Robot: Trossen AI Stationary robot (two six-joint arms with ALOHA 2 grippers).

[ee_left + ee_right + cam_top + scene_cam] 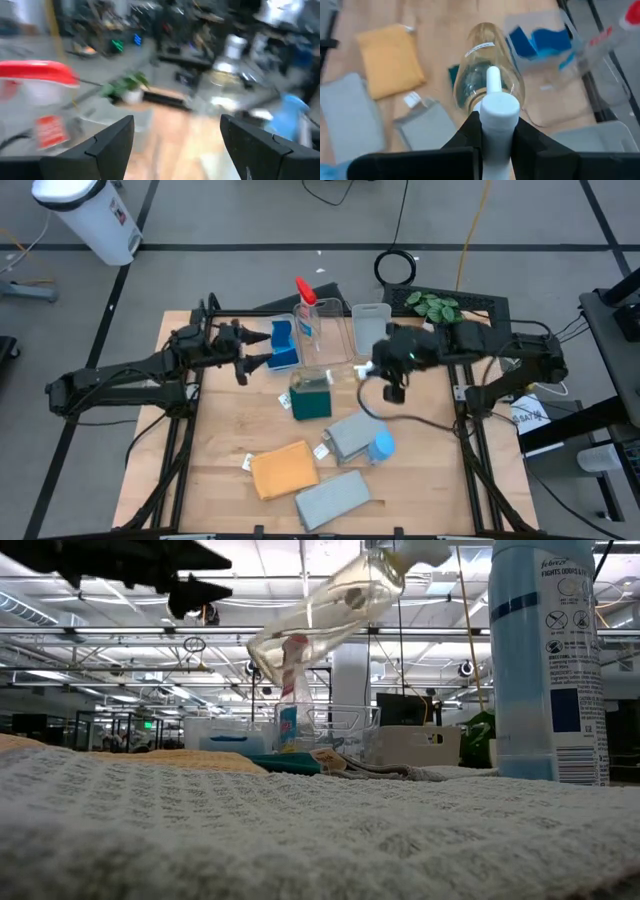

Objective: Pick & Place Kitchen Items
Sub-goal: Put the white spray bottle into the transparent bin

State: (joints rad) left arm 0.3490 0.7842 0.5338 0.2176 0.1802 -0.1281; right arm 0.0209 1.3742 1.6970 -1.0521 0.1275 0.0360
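Note:
My right gripper point(370, 370) is shut on a clear spray bottle with a white top point(487, 70), held above the dark-green cloth point(312, 396); in the low view the bottle point(325, 605) hangs tilted in the air. My left gripper point(257, 350) is open and empty, beside blue sponges point(283, 346) in a clear bin. A red-topped spray bottle point(305, 305) stands upright in the bin. An orange cloth point(283, 471) and two grey cloths point(333, 502) point(350, 436) lie flat on the near part of the table. My right gripper pinches the bottle's white spray head point(495, 107) between its two fingers, one on each side. The clear body point(485, 60) reaches out beyond the fingertips. The bottle is lifted clear of the table and tilted, its base lower than its head point(415, 550).
A tall blue-and-white spray can point(550, 660) stands by the grey cloth, right of centre point(381, 446). Clear bins point(335, 335) stand at the far middle, a white container point(370, 320) beside them. A green plant point(433, 305) sits at the far right edge.

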